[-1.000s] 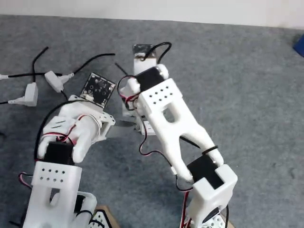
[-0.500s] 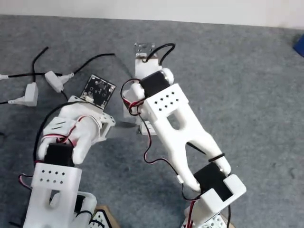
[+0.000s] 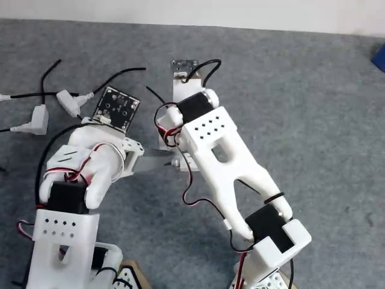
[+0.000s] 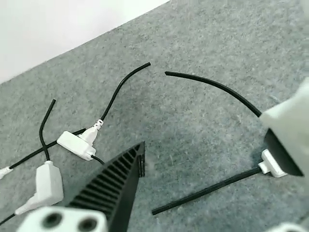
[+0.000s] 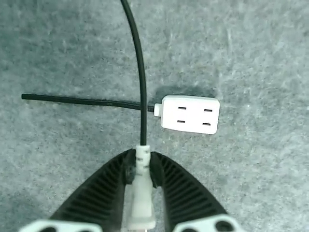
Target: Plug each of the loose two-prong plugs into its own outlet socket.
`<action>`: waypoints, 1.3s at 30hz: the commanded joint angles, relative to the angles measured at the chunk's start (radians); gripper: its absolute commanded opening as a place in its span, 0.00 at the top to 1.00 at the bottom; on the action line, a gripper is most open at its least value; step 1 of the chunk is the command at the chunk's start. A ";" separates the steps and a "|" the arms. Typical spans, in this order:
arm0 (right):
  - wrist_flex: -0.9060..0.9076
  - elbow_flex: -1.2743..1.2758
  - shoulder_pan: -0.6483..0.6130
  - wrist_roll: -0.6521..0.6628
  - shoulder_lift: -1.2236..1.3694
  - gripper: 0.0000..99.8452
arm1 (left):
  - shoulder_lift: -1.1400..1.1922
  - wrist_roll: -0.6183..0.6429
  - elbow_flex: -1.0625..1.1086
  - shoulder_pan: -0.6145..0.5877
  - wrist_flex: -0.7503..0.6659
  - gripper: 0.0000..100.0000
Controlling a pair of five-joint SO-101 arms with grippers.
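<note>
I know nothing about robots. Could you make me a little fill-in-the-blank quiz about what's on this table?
1. The right hand is shut on a white ____.
2. Its cable is ____ in colour.
3. The outlet shows ____ slots.
4. On the grey mat, ____ other white plugs lie loose.
Missing words: plug; black; four; three.

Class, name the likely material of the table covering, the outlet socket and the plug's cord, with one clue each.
Table covering: grey felt-like fabric, fuzzy fibres. Outlet socket: probably white moulded plastic, smooth faces. Cord: seemingly black rubbery sheath, curving smoothly.
</note>
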 commanded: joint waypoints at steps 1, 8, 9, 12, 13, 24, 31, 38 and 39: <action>-0.007 -0.013 -0.016 0.005 -0.018 0.99 | -0.004 0.028 -0.012 0.044 0.000 0.49; 0.005 -0.015 -0.016 0.003 -0.019 0.99 | -0.004 0.026 0.137 0.071 -0.110 0.49; 0.015 -0.015 -0.016 0.006 -0.019 0.99 | -0.004 0.025 0.153 0.070 -0.118 0.49; 0.035 -0.036 -0.015 0.012 -0.021 0.99 | -0.004 0.025 0.185 0.067 -0.140 0.49; 0.050 -0.054 -0.012 0.012 -0.019 0.99 | -0.004 0.025 0.193 0.067 -0.146 0.49; 0.232 -0.254 0.007 0.084 -0.018 0.99 | -0.004 0.023 0.226 0.008 -0.184 0.49; 0.236 -0.202 0.038 0.143 -0.019 0.99 | -0.004 0.023 0.226 0.007 -0.186 0.49; 0.236 -0.154 0.061 0.163 -0.022 0.99 | -0.004 0.023 0.226 0.007 -0.186 0.49; 0.236 -0.160 0.061 0.160 -0.022 0.99 | -0.004 0.023 0.226 0.007 -0.186 0.49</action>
